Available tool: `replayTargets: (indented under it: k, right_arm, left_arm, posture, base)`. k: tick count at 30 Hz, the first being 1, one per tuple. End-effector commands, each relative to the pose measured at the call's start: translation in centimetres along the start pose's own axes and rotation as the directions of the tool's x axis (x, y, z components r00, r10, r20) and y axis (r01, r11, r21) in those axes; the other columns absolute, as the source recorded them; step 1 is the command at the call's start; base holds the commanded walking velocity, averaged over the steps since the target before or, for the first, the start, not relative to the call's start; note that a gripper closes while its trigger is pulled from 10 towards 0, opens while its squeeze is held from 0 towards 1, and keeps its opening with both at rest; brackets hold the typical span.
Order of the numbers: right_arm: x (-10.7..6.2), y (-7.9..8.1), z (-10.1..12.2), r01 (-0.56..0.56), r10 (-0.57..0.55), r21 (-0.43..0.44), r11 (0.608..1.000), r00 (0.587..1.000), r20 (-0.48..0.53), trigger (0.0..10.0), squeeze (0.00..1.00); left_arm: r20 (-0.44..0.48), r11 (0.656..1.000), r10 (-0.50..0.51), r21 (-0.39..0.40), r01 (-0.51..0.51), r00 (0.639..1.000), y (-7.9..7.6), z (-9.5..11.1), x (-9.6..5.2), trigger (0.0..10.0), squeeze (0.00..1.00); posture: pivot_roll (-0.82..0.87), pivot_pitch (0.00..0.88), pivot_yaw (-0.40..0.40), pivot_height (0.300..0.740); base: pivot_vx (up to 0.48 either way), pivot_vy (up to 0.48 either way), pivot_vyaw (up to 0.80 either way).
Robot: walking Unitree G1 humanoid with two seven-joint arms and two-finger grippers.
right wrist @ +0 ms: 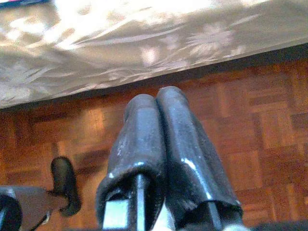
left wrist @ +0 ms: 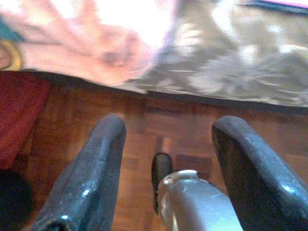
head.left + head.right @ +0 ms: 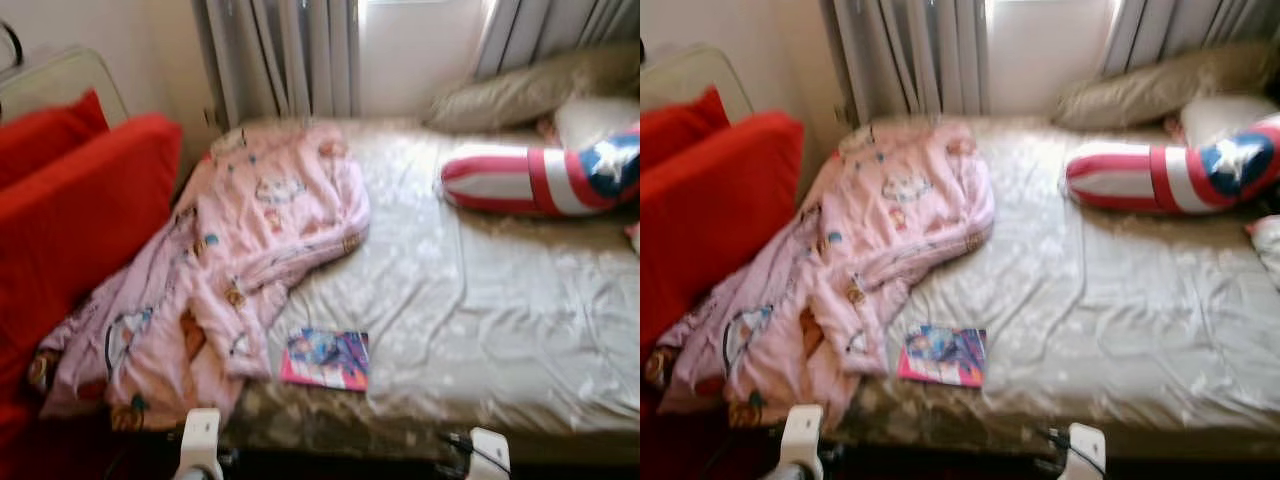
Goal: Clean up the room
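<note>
A crumpled pink cartoon-print blanket (image 3: 250,240) lies over the left side of the bed (image 3: 480,300) and hangs off its front corner. Near the bed's front edge, just right of the blanket, a colourful book (image 3: 326,358) lies flat on the beige floral sheet. My left gripper (image 2: 171,130) hangs open over the wooden floor (image 2: 144,125), below the blanket's hanging edge (image 2: 96,43). In front of the bed's side, my right gripper (image 1: 156,98) is shut with nothing in it, high over the parquet (image 1: 250,125). Both wrists (image 3: 200,440) (image 3: 488,450) show at the bottom of the eye views.
A red, white and blue star pillow (image 3: 540,178) lies at the bed's right, with a beige pillow (image 3: 530,90) and a white one (image 3: 600,118) behind it. Red cushions (image 3: 70,210) stand against the bed's left side. Grey curtains (image 3: 285,55) hang behind the bed.
</note>
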State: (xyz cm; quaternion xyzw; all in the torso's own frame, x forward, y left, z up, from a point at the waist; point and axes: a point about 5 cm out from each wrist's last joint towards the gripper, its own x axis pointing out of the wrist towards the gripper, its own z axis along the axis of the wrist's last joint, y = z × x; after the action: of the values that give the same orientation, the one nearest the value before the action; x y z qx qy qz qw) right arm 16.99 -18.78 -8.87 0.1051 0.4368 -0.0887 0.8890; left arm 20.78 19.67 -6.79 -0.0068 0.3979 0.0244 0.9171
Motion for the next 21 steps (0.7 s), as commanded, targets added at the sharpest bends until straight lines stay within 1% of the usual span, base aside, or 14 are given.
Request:
replayTargets:
  k: [1, 5, 11, 14, 21]
  right_arm:
    - [0.07, 0.78, -0.03, -0.025, 0.025, -0.005, 1.0, 1.0, -0.002, 10.0, 0.0]
    - [0.07, 0.72, -0.02, -0.024, 0.024, -0.005, 1.0, 1.0, -0.001, 10.0, 0.0]
    - [0.05, 0.53, 0.0, -0.02, 0.02, -0.002, 1.0, 1.0, 0.0, 10.0, 0.0]
    - [0.05, 0.44, 0.02, -0.019, 0.019, -0.002, 1.0, 1.0, -0.001, 10.0, 0.0]
    - [0.06, 0.46, 0.09, -0.022, 0.022, -0.001, 1.0, 1.0, 0.002, 10.0, 0.0]
  left_arm:
    - [-0.02, 1.0, 0.024, -0.005, -0.024, 1.0, 0.81, -0.5, -0.19, 10.0, 0.0]
    - [-0.02, 1.0, 0.025, -0.006, -0.025, 0.999, 0.84, -0.52, -0.2, 10.0, 0.0]
    - [-0.016, 1.0, 0.027, -0.005, -0.027, 1.0, 0.83, -0.48, -0.2, 10.0, 0.0]
    - [-0.006, 1.0, 0.025, -0.018, -0.025, 1.0, 0.81, -0.41, -0.2, 10.0, 0.0]
    - [-0.012, 1.0, 0.023, -0.014, -0.023, 1.0, 0.9, -0.44, -0.2, 10.0, 0.0]
  posture:
    - [0.03, 0.0, 0.011, 0.74]
    - [0.03, 0.0, 0.01, 0.74]
    - [0.03, 0.0, 0.005, 0.74]
    - [0.03, 0.0, 0.003, 0.74]
    - [0.03, 0.0, 0.005, 0.74]
  base:
    - [0.0, 0.48, 0.0]
    - [0.0, 0.48, 0.0]
    - [0.0, 0.0, 0.0]
    - [0.0, 0.0, 0.0]
    - [0.0, 0.0, 0.0]
